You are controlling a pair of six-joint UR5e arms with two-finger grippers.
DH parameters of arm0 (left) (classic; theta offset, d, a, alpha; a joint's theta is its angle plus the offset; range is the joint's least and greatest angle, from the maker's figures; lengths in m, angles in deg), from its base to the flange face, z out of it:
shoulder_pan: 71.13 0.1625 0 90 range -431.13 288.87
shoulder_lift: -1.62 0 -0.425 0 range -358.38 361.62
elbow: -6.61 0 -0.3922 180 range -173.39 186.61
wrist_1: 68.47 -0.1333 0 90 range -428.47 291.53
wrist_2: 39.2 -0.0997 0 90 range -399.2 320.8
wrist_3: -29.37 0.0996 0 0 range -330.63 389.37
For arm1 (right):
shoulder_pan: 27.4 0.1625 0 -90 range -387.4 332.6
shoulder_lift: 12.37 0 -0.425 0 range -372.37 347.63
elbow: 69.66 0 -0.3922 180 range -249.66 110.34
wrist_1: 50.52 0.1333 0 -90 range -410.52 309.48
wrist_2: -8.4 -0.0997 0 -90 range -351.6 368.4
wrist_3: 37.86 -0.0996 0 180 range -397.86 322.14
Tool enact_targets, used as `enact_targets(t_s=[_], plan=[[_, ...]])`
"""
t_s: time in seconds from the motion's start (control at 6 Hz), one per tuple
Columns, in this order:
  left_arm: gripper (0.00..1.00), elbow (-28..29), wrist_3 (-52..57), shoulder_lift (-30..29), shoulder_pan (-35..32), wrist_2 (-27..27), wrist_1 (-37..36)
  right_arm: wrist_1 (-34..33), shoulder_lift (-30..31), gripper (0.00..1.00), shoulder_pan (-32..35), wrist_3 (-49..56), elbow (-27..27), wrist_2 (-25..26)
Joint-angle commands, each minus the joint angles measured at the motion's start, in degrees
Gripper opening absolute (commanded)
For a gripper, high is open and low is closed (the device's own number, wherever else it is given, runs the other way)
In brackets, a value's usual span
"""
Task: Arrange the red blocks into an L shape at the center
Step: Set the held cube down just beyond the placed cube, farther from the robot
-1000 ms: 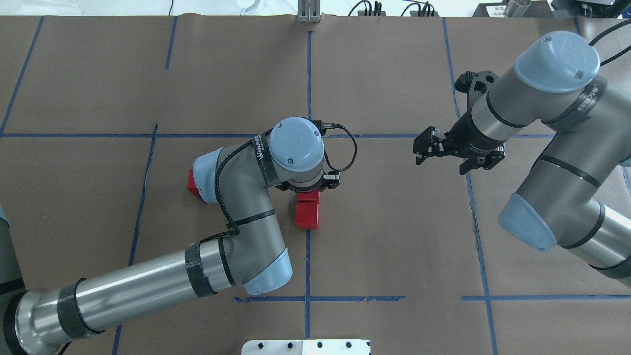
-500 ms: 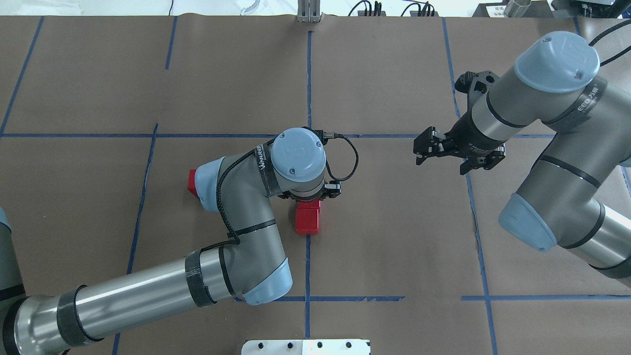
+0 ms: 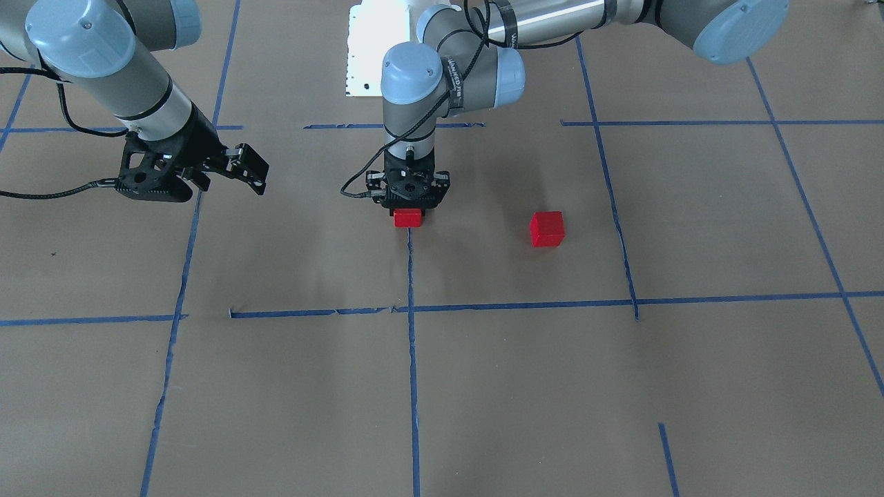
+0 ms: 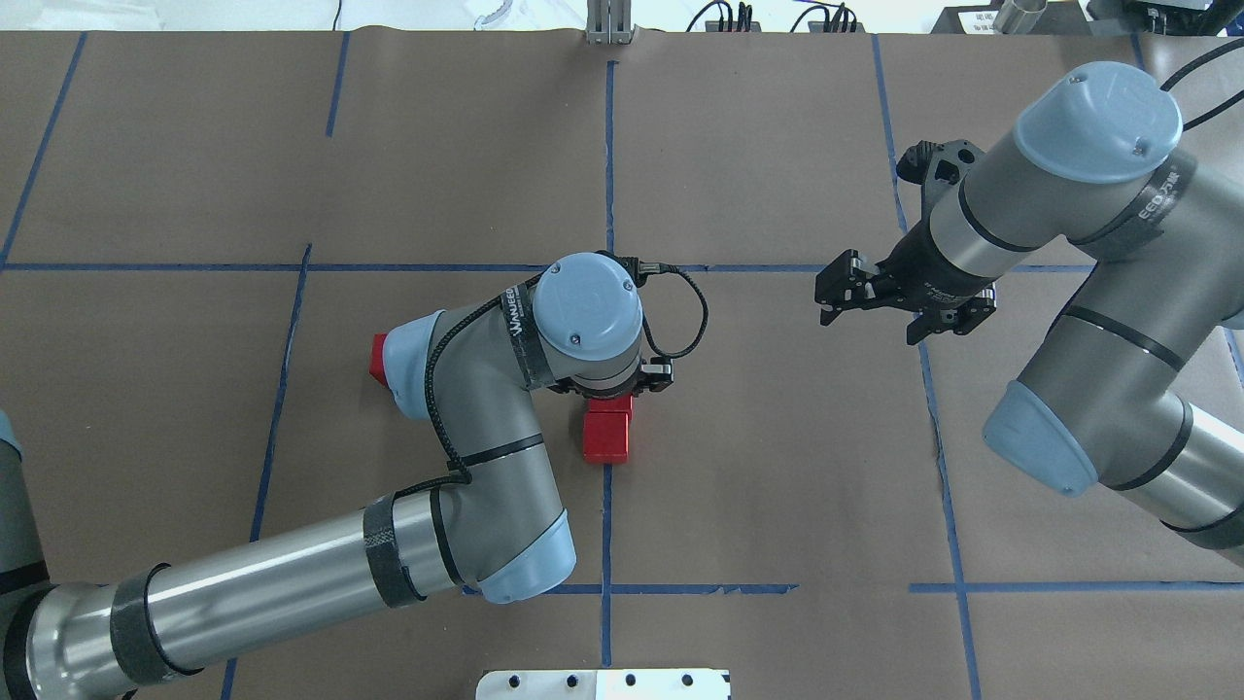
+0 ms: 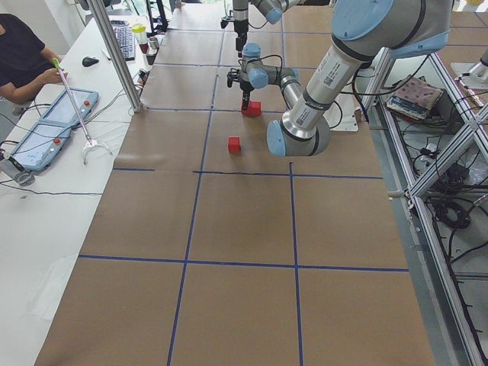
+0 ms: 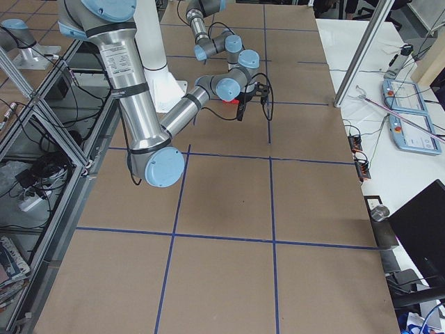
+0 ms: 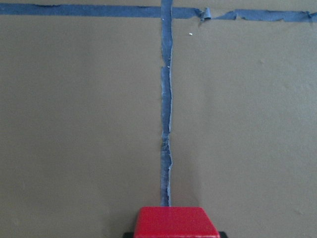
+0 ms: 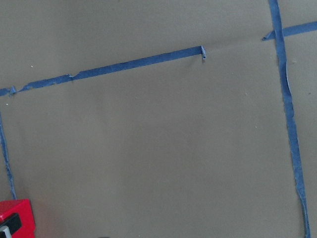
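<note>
**Two red blocks (image 5: 251, 107) in line at centre; the third lies out on the left arm (image 4: 292, 574) side.**

The left fingers (image 3: 394, 203) point straight down and close in on either side of the held block (image 3: 408, 219), low at the bench (image 3: 483, 386); I cannot tell whether it rests there. A second block (image 4: 604, 443) sits just robot-side of it with no gap showing, so the pair's long axis runs along the centre tape line (image 3: 411, 276), toward and away from the robot. The loose block (image 3: 547, 228) sits square on the bench, well apart to the robot's left of those fingers, off to the side of that axis and nearer the left arm than the right. The right fingers (image 4: 836, 274) hang spread and empty, well off to the right. All three are small, plain, bright red cubes, flat-faced and matching in size.
</note>
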Motion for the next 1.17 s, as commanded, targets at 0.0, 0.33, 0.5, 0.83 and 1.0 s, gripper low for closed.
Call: enact_targets(t_s=[0.0, 0.33, 0.5, 0.83, 1.0], plan=[[0.55, -0.1, 0.0, 0.1, -0.1, -0.1, 0.0, 0.0, 0.0, 1.00, -0.1, -0.1, 0.1, 0.0], [0.58, -1.2, 0.0, 1.0, 0.0, 0.0, -0.6, 0.0, 0.0, 1.00, -0.1, -0.1, 0.1, 0.0], [0.58, -2.1, 0.0, 2.0, 0.0, 0.0, -0.6, 0.0, 0.0, 1.00, -0.2, -0.2, 0.0, 0.0], [1.00, -2.1, 0.0, 1.4, 0.1, -0.2, -0.5, 0.0, 0.1, 1.00, -0.2, -0.2, -0.1, 0.0], [1.00, -2.2, 0.0, 1.4, 0.1, -0.2, -0.5, 0.0, 0.1, 1.00, -0.2, -0.2, -0.1, -0.1]])
